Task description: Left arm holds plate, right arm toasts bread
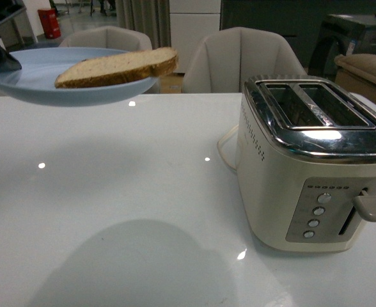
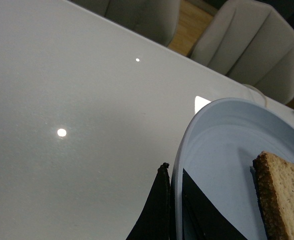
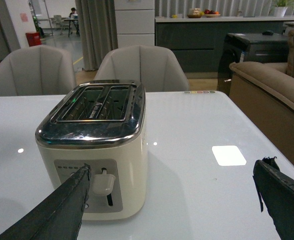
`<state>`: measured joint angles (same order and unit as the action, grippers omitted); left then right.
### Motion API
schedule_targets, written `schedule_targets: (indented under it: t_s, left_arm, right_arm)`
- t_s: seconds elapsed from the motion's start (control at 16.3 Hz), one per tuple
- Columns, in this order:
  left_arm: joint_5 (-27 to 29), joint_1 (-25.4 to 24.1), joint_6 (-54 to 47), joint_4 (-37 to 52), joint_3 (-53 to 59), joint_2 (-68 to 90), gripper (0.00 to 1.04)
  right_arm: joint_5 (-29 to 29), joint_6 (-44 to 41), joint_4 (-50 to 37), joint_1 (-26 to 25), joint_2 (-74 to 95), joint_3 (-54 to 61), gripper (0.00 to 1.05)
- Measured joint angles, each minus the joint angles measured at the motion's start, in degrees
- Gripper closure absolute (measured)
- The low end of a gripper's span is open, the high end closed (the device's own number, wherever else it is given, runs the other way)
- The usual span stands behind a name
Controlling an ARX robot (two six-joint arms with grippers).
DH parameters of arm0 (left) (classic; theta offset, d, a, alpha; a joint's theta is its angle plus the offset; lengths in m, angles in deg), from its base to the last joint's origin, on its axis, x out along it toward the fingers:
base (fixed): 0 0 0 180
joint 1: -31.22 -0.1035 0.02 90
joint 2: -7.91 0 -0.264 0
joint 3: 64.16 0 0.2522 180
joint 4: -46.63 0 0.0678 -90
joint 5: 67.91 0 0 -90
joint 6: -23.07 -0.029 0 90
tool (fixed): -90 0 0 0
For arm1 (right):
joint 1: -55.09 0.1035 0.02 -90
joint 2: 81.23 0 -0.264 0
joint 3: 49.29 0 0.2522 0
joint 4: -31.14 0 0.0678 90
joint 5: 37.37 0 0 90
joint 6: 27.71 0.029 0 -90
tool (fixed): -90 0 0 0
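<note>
pale blue, the plate (image 1: 22, 83) hangs above the white table (image 1: 143, 192) at the robot's left. its left end is cut off by the picture's edge in the front view. the bread (image 1: 117, 67) lies on the plate, cut face uppermost, and its thicker end reaches past the rim on the toaster's side. in the left wrist view only a corner of the slice shows.

the left gripper (image 2: 174, 190) is seen only in part: two black fingers, one on each side of the plate's rim, pinched onto it. in the front view it is a dark shape at the top left corner, mostly out of frame.

the right gripper (image 3: 173, 170) is well above the table and faces the front of the toaster (image 3: 94, 150). its fingers are spread wide apart and hold nothing. one fingertip overlaps the toaster's lever (image 3: 103, 182) in that view; i cannot tell if they touch. neither arm's body shows.

the toaster is cream with a chrome top, and both of its slots look dark. it stands well apart from the plate. the marks above its round buttons (image 1: 316, 216) are too small to read, and no brand is legible. a pale cord (image 1: 225, 150) loops out behind it.
</note>
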<state>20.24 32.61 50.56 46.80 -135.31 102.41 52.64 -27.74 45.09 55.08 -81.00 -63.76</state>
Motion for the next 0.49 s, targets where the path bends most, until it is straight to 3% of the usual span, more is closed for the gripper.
schedule_targets:
  t_s: [0.24, 0.49]
  left_arm:
    - [0.5, 2.4, 5.8, -3.7, -0.4, -3.6, 1.02]
    - [0.2, 4.3, 9.8, -1.2, 1.1, -4.5, 1.02]
  right_arm:
    - [0.0, 0.0, 0.0, 0.0, 0.0, 0.0, 0.06]
    - [0.0, 0.0, 0.0, 0.0, 0.0, 0.0, 0.06]
